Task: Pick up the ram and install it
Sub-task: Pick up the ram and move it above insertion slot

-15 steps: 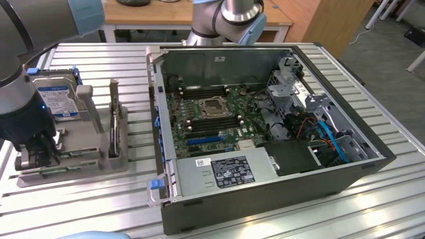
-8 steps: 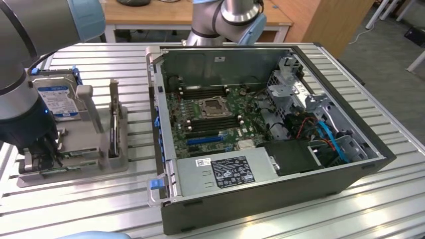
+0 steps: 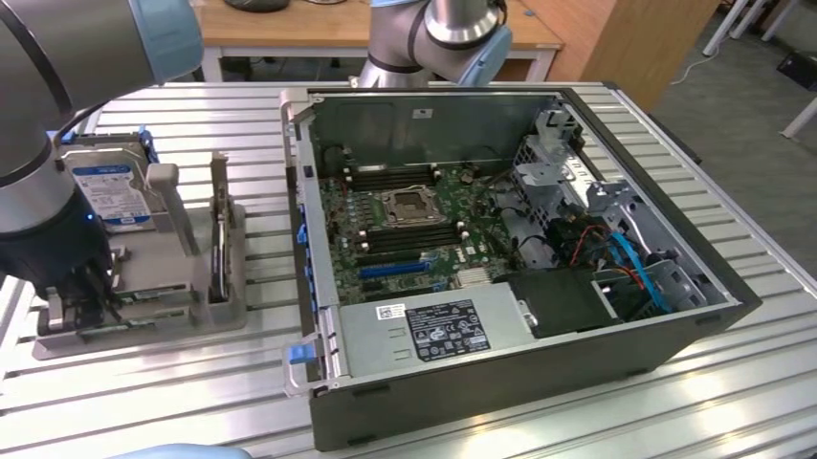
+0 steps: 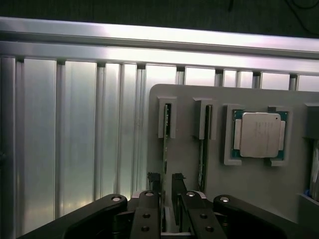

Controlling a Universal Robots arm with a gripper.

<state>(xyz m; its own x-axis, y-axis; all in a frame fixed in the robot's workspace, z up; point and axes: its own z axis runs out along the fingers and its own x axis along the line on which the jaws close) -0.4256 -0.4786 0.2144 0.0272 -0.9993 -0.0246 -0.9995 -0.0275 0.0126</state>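
A slotted aluminium worktop [image 3: 191,392] carries everything. Its middle and the exterior view's right side are taken up by an open computer case [image 3: 511,392], laid on its side so that the green motherboard [image 3: 396,239] inside is exposed.

The robot arm [image 3: 38,143] is positioned over the worktop's edge on the exterior view's left. A grey parts holder [image 3: 160,249] is set there, near the case but apart from it. A blue-labelled hard drive [image 3: 109,191] is stood upright at the holder's far end.

In the wrist view, a square silver processor [image 4: 259,134] is seated in a recess of the holder. Two slots are found beside it, each holding a thin green stick on edge. The second ram stick [image 4: 204,144] is the one next to the processor. The ram [image 4: 166,129] is kept in the outermost slot, by the holder's edge.

The gripper [image 4: 166,183] is held at about the middle of the ram. Its fingertips [image 4: 153,180] are parted narrowly, one to each side of the stick. No clamping can be made out, and the ram is seen seated in its slot.
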